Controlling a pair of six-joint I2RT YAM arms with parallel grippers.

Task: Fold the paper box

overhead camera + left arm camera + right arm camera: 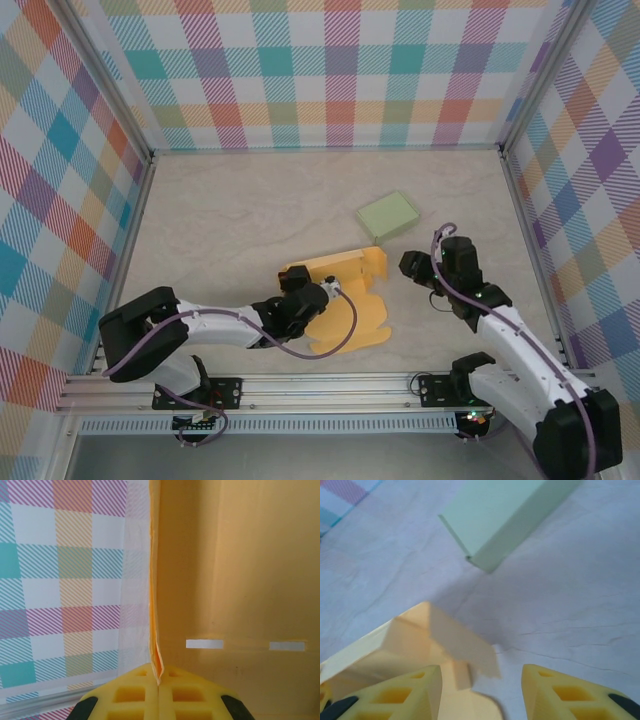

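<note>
Fingers of my left gripper are pinched shut on an upright wall of the yellow paper box, mid-table; my right gripper stands parted beside its corner flap. Light, thin, easily creased card: I'd grip near fold lines.

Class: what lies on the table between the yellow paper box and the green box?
Nothing. A bare stretch of table separates the yellow paper box from the green box. This is clear in the right wrist view and also visible from the top.
</note>
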